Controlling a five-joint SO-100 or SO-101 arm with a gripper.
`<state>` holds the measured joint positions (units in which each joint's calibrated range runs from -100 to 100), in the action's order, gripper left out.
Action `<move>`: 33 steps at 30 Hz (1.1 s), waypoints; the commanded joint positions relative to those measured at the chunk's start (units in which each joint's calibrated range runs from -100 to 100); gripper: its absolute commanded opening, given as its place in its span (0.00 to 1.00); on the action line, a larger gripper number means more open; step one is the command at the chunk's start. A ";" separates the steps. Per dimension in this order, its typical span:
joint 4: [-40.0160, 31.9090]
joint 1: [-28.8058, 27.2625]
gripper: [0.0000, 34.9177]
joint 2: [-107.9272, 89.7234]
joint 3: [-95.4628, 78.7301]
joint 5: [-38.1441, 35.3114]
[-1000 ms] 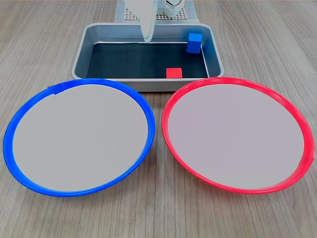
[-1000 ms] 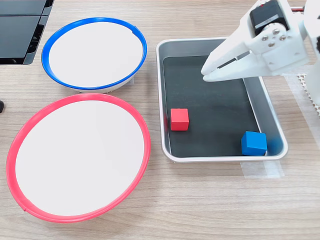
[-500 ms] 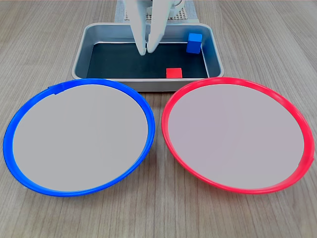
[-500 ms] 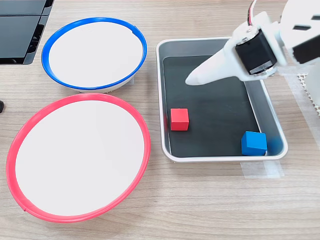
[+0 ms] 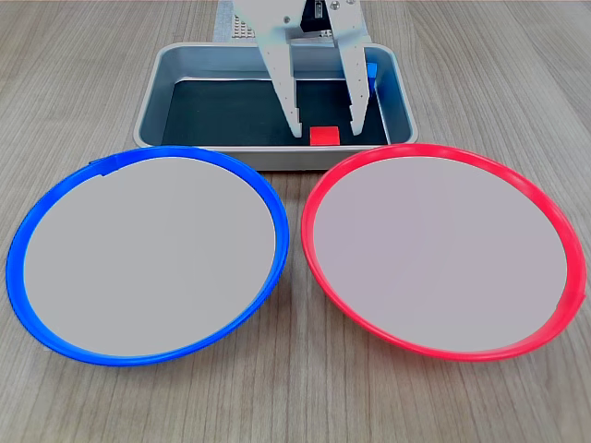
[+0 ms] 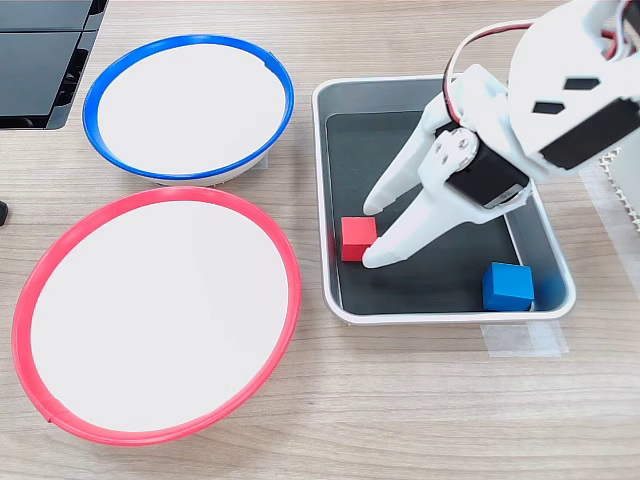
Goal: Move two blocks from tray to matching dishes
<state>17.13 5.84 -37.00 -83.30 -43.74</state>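
Observation:
The grey tray [image 5: 152,97] [image 6: 435,315] holds both blocks. The red block [image 5: 324,135] [image 6: 356,238] lies by the tray wall nearest the dishes. My white gripper [image 5: 327,127] [image 6: 372,232] hangs open right over it, one fingertip on each side, not closed on it. The blue block [image 6: 507,286] sits in a tray corner; in the first exterior view only a sliver [image 5: 370,74] shows behind a finger. The blue-rimmed dish [image 5: 146,253] [image 6: 188,105] and the red-rimmed dish [image 5: 440,247] [image 6: 155,311] stand empty beside the tray.
A dark panel [image 6: 40,55] lies at the second exterior view's top left. A perforated white base [image 5: 242,28] [image 6: 625,190] stands behind the tray. Bare wooden table [image 5: 295,397] surrounds the dishes.
The gripper has swung from the tray's middle toward the red block, dropped lower, and its jaws have spread from shut to wide open around the block.

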 commanded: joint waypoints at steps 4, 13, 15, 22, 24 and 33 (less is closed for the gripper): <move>-2.64 -0.33 0.14 6.42 4.15 -2.10; 29.63 9.08 0.01 4.97 32.83 6.06; 37.14 10.96 0.00 7.45 41.93 9.33; 37.89 11.15 0.00 34.48 77.98 29.65; 35.33 9.83 0.00 40.20 80.53 30.77; 25.59 9.17 0.43 42.41 67.05 25.35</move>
<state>43.47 13.89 8.70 -12.43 -16.63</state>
